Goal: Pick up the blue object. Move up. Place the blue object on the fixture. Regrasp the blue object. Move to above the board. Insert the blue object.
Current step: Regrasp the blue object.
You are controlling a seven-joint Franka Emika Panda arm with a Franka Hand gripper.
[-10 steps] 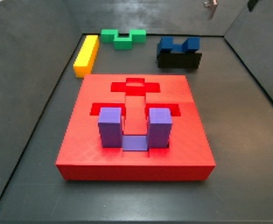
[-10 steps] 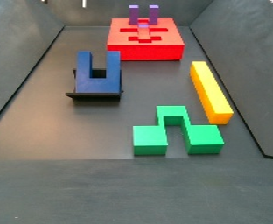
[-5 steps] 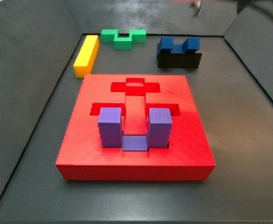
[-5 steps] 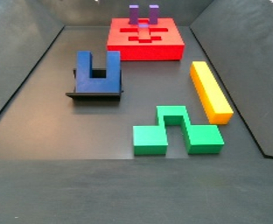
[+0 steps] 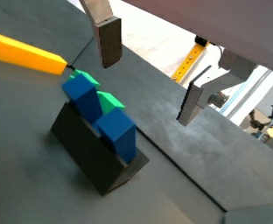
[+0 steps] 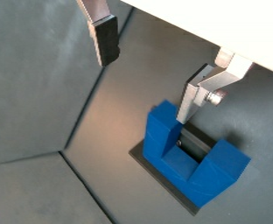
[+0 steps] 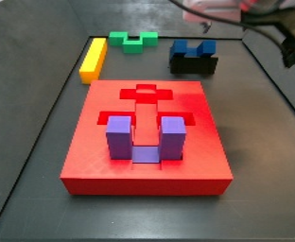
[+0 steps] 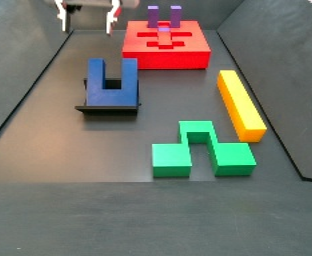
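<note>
My hand [image 6: 150, 66] hung open, empty, above the blue object [image 6: 192, 159] on the fixture [image 8: 108, 106]; an off-centre descent risked knocking it.

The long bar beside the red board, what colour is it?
Yellow. The bar shows best in a side view, lying flat on the floor; the open gripper is far from it.

Blue object [image 7: 192, 47] on fixture [image 7: 193, 64]; blurred pincer [image 7: 286, 47], perhaps above
</note>
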